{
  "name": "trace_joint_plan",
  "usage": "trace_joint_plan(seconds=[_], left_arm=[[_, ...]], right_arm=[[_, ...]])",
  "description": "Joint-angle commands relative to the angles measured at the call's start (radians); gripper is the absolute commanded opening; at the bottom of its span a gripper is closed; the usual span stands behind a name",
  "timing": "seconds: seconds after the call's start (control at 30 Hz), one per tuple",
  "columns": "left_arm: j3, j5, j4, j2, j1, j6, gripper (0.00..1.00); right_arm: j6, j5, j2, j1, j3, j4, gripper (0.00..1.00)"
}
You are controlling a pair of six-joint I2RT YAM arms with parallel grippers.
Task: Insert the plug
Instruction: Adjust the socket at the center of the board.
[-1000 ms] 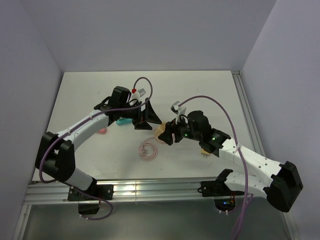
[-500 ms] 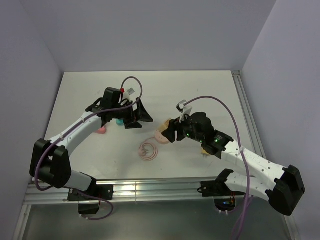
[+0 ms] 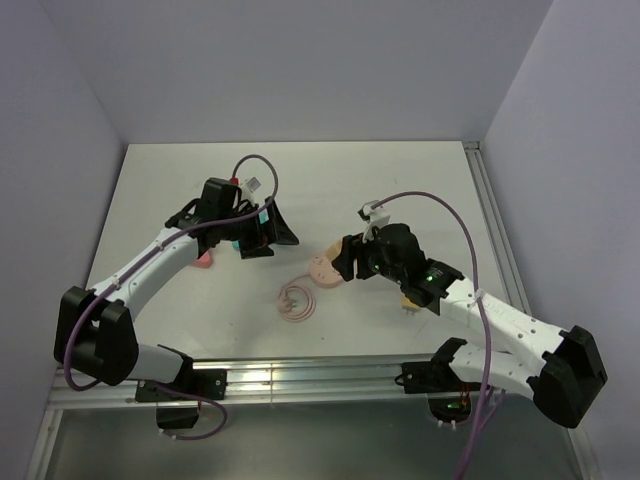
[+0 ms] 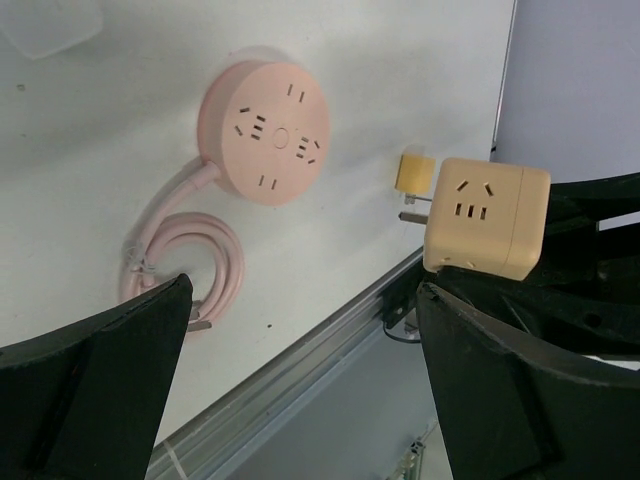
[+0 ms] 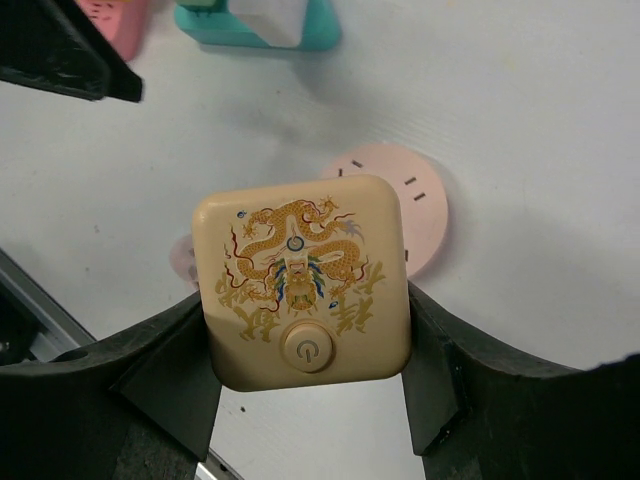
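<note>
Tan cube plug (image 5: pixel 305 285), dragon-printed, raised above round pink socket (image 4: pixel 265 130); socket flat, cord (image 4: pixel 190 265) coiled.

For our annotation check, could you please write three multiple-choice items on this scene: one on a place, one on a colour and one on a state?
1. Where is the round pink socket?
A. flat on the table
B. held in the air
C. on the metal rail

2. What colour is the cube adapter?
A. teal
B. cream-yellow
C. black

3. How is the left gripper?
A. shut tight
B. gripping the cube
C. open, empty

Answers:
1 A: it lies on the white surface beside its coiled cord.
2 B: the right wrist view shows a cream face with a gold dragon.
3 C: its fingers stand wide apart with nothing between them.
</note>
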Motion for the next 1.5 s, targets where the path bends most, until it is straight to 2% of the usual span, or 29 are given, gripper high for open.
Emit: trace_joint_plan(seconds=[0.0, 0.17, 0.37, 0.5, 0.83, 1.0, 1.2, 1.47], left_arm=[[-0.014, -0.038, 0.004, -0.053, 0.005, 0.033, 1.0], [-0.045, -0.018, 0.048, -0.085, 0.005, 0.039, 1.0], [-0.139, 0.015, 0.151, -0.122, 0.001, -0.001, 0.99], [-0.213, -0.044, 0.232, -0.142, -0.074, -0.038, 1.0], [-0.207, -0.212, 0.169, -0.063, -0.159, 0.008, 0.98], [-0.178, -0.333, 0.123, -0.027, -0.234, 0.014, 0.97], [-0.121, -0.525, 0.032, 0.053, -0.347, -0.001, 0.96], [-0.118, -0.584, -0.035, 0.151, -0.38, 0.004, 0.91]], right_arm=[[0.031, 0.062, 0.016, -0.011, 0.03, -0.009, 0.13], [0.054, 0.108, 0.051, -0.017, 0.042, -0.032, 0.13], [-0.015, 0.078, 0.094, -0.02, 0.054, -0.046, 0.15], [-0.066, 0.092, 0.151, -0.02, 0.085, -0.065, 0.13], [-0.107, 0.047, 0.176, -0.019, 0.091, -0.018, 0.14], [-0.075, 0.16, 0.203, -0.022, 0.11, -0.044, 0.08], [-0.046, 0.199, 0.225, -0.043, 0.134, -0.048, 0.07], [-0.064, 0.13, 0.231, -0.072, 0.154, -0.048, 0.07]])
